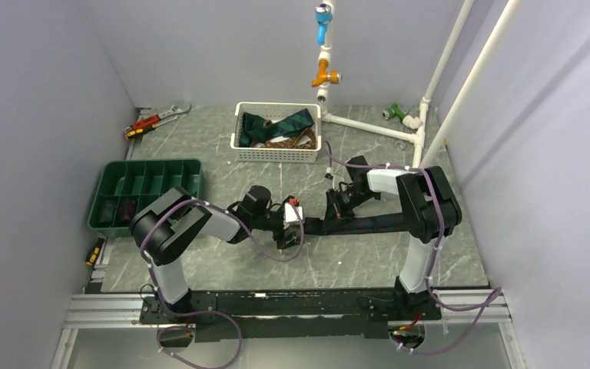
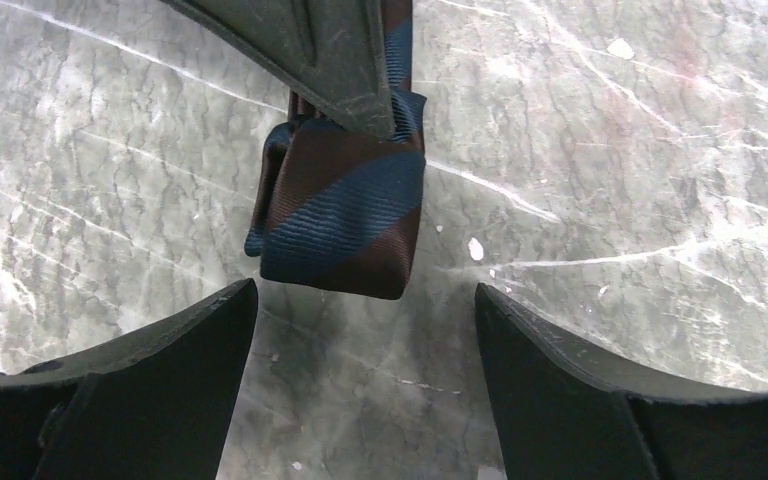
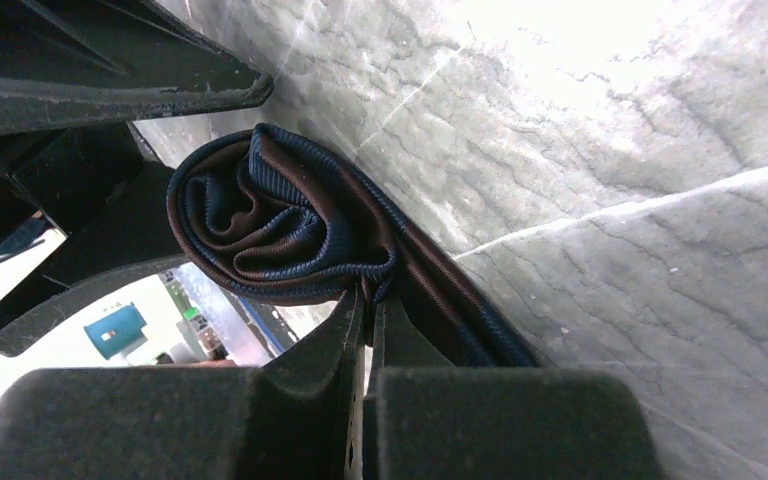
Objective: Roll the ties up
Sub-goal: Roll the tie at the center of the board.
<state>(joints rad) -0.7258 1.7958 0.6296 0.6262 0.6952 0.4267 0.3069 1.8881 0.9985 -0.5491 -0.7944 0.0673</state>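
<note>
A grey marble table [image 1: 353, 261] carries a green tray [image 1: 154, 162] at the left and a white basket [image 1: 276, 154] at the back, with loose ties [image 1: 276, 127] heaped inside. Mid-table the two arms meet. There a navy-and-brown striped tie [image 2: 345, 210] is coiled into a roll, its tail running along the marble past the right gripper [image 3: 368, 300]. That gripper is clenched on the roll's edge, fabric pinched between the tips. The left gripper [image 2: 365, 300] is spread wide, and the roll sits just ahead of the gap, touching neither finger.
</note>
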